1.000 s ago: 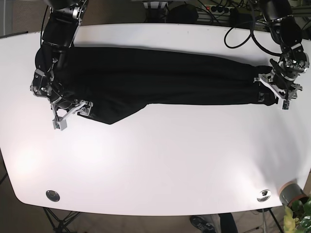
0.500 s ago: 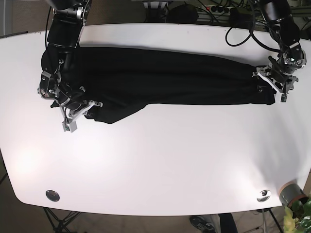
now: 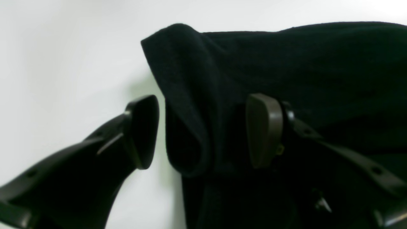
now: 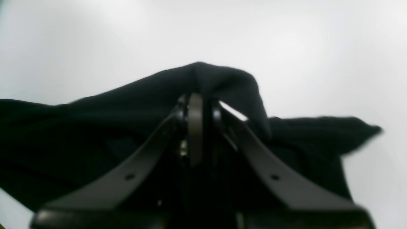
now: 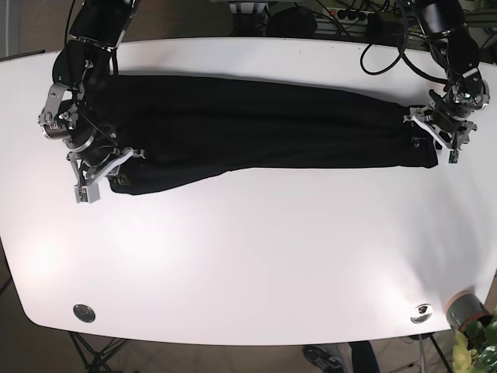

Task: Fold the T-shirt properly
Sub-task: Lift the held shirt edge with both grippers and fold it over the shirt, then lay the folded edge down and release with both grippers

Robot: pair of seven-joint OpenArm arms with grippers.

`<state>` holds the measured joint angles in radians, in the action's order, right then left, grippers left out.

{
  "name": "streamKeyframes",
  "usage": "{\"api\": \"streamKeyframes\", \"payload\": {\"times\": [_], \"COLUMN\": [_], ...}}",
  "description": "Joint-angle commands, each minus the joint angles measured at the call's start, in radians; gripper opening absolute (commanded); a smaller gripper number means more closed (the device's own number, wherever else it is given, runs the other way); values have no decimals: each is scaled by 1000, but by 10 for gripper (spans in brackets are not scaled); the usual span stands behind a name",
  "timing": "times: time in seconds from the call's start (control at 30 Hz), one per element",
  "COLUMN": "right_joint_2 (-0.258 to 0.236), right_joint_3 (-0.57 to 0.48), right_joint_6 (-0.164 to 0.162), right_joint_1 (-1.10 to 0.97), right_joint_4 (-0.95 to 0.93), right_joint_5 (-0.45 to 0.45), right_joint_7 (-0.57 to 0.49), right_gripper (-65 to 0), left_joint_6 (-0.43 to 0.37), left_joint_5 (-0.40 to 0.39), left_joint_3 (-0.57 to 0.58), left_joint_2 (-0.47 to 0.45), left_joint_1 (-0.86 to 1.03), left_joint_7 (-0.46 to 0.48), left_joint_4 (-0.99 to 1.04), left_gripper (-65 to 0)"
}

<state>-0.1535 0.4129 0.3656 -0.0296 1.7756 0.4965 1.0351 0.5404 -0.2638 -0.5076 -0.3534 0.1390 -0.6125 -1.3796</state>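
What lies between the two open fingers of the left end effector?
In the left wrist view, a folded edge of the black T-shirt lies between the left end effector fingers.

white table point(image 5: 256, 249) | black T-shirt point(image 5: 256, 128) lying stretched across it

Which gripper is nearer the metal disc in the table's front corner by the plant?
Left. The left gripper is at the T-shirt end on the disc's side; the right gripper is across the table.

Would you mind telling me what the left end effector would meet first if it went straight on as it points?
The T-shirt: its rolled edge already lies between the open left end effector.
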Motion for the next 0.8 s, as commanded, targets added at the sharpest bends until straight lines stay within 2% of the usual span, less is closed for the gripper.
{"api": "streamKeyframes", "payload": {"times": [0.0, 0.17, 0.4, 0.5, 0.6, 0.77], "right_joint_2": [-1, 7, 7, 12, 42, 53], "right_joint_3": [13, 42, 47, 102, 154, 191], "right_joint_6": [0, -3, -3, -3, -3, -3], "right_joint_1": [-19, -119, -231, -269, -292, -309], "right_joint_4": [85, 169, 183, 183, 186, 189], "right_joint_5": [32, 80, 127, 169, 193, 195], "right_joint_7": [-6, -2, -8, -8, -8, -5], "right_gripper": [-626, -626, -626, -626, -625, -623], "left_joint_6": [1, 1, 1, 1, 1, 1], "left_joint_5": [-9, -9, -9, -9, -9, -9], "left_joint_3": [-6, -6, -7, -7, -9, -10], "left_joint_2": [-23, -25, -26, -26, -26, -26], "left_joint_1": [-8, -12, -8, -8, -6, -6], "left_joint_7": [16, 16, 16, 16, 16, 16], "left_joint_4": [-13, 24, 27, 27, 27, 27], "left_gripper": [-260, -260, -260, -260, -260, -260]}}
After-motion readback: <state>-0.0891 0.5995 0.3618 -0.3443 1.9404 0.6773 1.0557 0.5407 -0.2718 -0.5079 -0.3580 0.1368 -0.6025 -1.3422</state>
